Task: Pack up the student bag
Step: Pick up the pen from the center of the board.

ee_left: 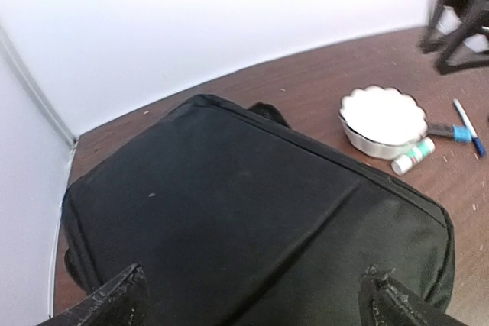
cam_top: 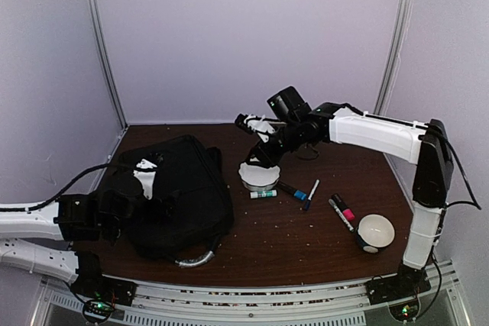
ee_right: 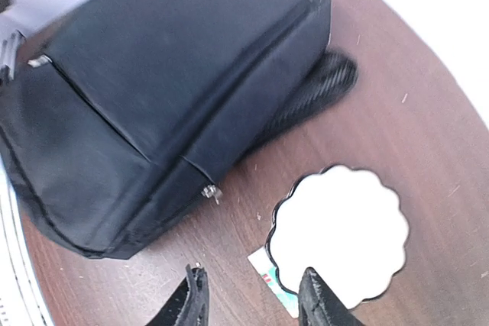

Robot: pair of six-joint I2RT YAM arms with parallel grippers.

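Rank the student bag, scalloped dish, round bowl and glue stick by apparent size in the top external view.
1. student bag
2. scalloped dish and round bowl: look about alike, so not ranked
3. glue stick

No readable text in any view. Glue stick (cam_top: 263,194) on desk (cam_top: 306,242): green band on white label, print too small to make out. Right wrist view, same label: green and red specks, blurred. Marker barrels (cam_top: 341,214): markings too small to read. Student bag (ee_left: 229,219): black fabric and a zip pull, no legible lettering or logo.
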